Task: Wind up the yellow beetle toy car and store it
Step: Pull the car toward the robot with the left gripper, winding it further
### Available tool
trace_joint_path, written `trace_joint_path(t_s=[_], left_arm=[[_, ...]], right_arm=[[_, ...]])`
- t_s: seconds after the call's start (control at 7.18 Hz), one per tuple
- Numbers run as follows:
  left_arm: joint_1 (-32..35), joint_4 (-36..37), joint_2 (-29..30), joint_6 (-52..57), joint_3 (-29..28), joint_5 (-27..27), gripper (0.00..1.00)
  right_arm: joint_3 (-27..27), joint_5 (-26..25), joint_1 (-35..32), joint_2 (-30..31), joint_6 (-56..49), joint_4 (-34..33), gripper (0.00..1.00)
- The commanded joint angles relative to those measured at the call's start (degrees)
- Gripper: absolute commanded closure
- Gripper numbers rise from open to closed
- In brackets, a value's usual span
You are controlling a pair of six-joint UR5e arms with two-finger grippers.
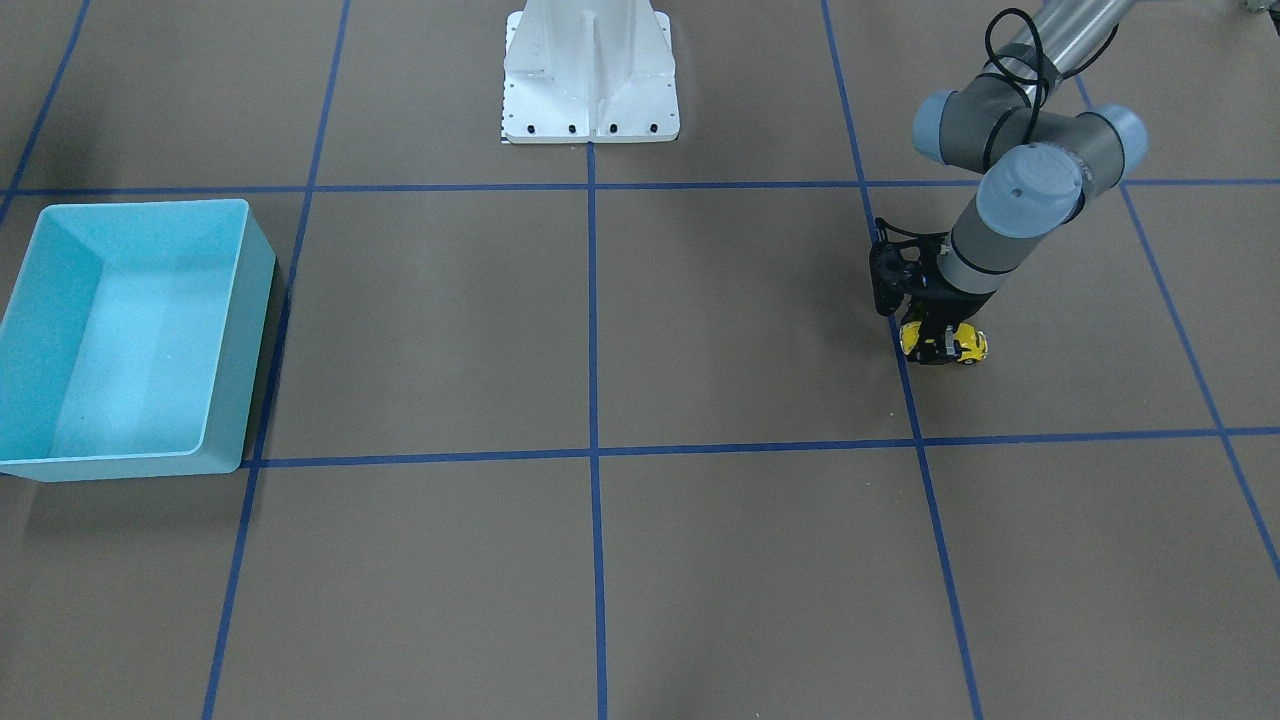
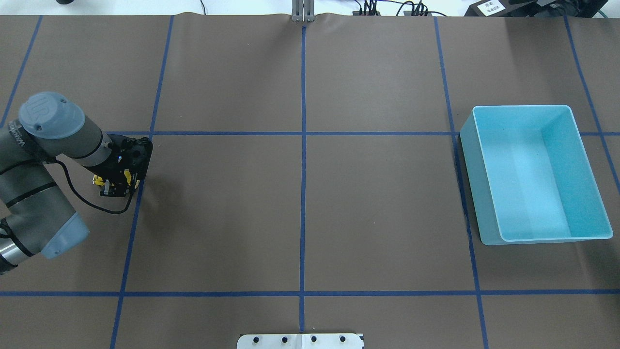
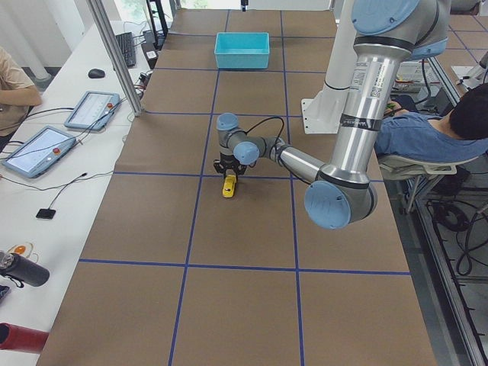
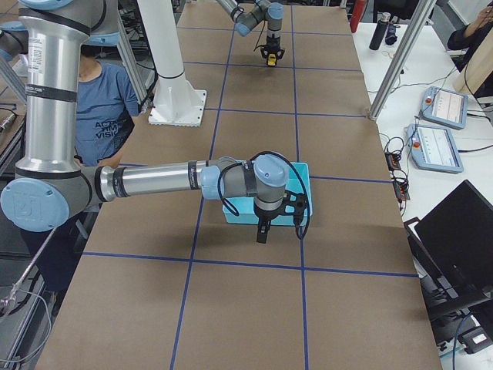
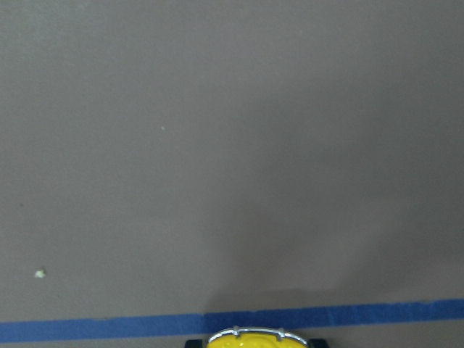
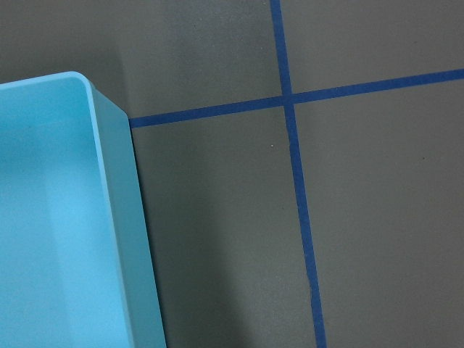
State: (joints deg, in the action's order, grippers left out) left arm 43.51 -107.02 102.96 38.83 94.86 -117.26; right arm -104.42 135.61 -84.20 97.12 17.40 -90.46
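The yellow beetle toy car point(image 1: 960, 343) sits on the brown table next to a blue tape line on the robot's left side. My left gripper point(image 1: 938, 345) reaches down over it with a finger on each side, shut on the car. The car also shows in the overhead view point(image 2: 99, 180) under the left gripper point(image 2: 113, 188), and its chrome bumper point(image 5: 254, 336) shows at the bottom edge of the left wrist view. My right gripper point(image 4: 262, 233) shows in the exterior right view, beside the light blue bin point(image 4: 302, 179), and at the very top edge of the exterior left view; I cannot tell whether it is open or shut.
The light blue bin point(image 2: 469, 194) is empty and stands far across the table on the robot's right side; it also shows in the front-facing view point(image 1: 248, 340) and the right wrist view point(image 6: 141, 239). The white robot base point(image 1: 590, 80) stands at the table's middle edge.
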Motion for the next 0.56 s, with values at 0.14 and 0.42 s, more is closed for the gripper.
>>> trace_joint_path(t_s=[0.14, 0.42], left_arm=[[0.3, -0.5, -1.2, 0.9, 0.3, -0.1, 1.0], [0.4, -0.6, -1.6, 0.9, 0.6, -0.1, 1.0]], right_arm=[[0.0, 0.0, 0.0, 0.0, 0.0, -0.1, 0.0], [0.1, 0.0, 0.0, 0.0, 0.0, -0.1, 0.0]])
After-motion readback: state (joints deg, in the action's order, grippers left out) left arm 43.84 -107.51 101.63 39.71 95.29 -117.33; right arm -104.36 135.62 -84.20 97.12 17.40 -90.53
